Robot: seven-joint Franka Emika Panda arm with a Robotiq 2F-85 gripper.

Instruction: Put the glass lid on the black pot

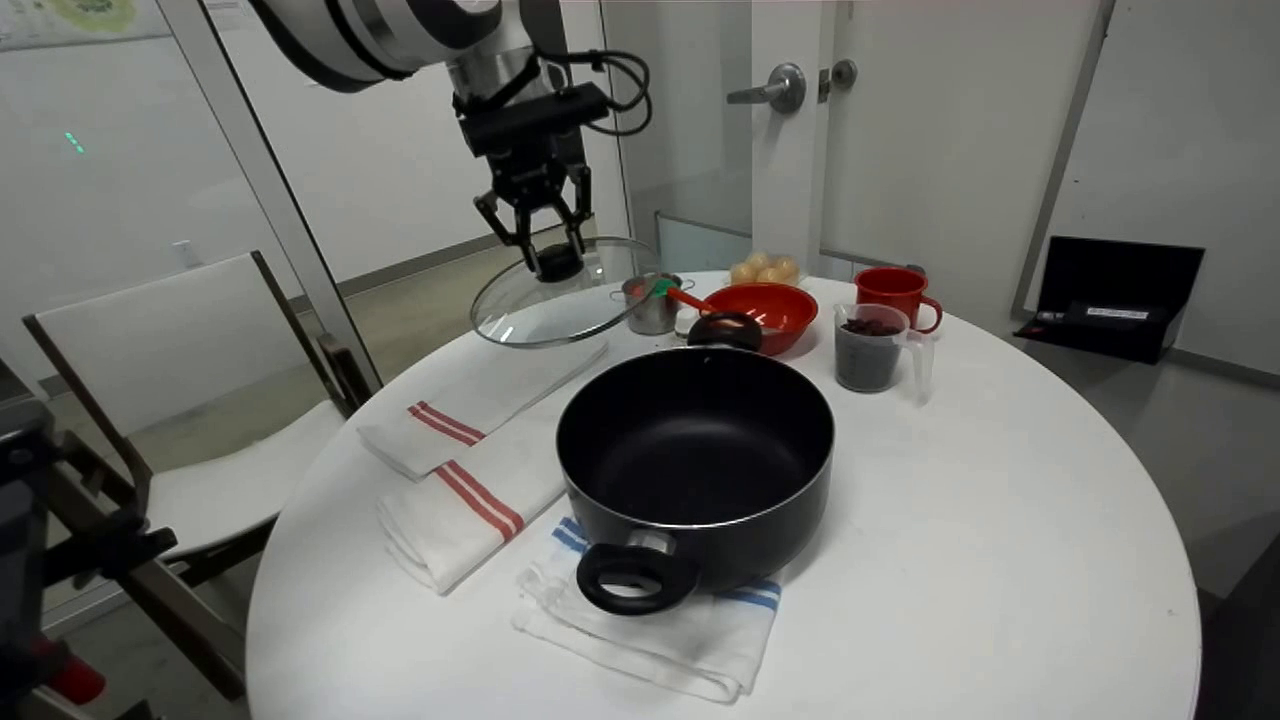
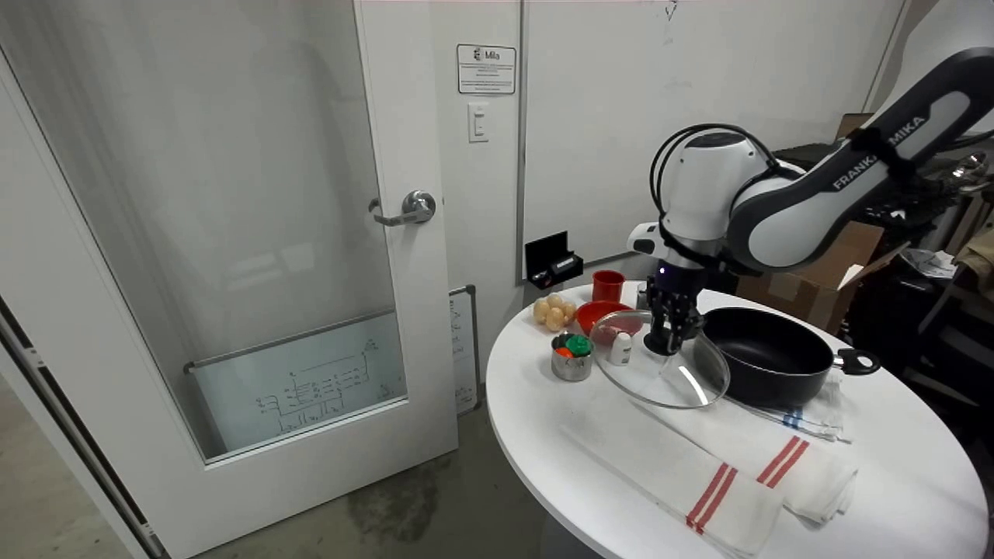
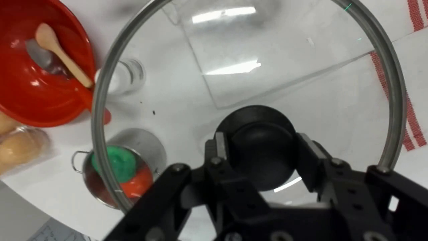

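The glass lid is a clear disc with a metal rim and a black knob. My gripper is shut on the knob, with one finger on each side of it. The lid hangs above the table, slightly tilted in an exterior view. It fills much of the wrist view. The black pot stands uncovered on the table, and its inside looks empty. It also shows in an exterior view, beside the held lid. The pot is out of the wrist view.
The round white table holds striped towels, one partly under the pot. Beyond the pot are a red bowl, a metal cup, a measuring cup, a red mug and eggs.
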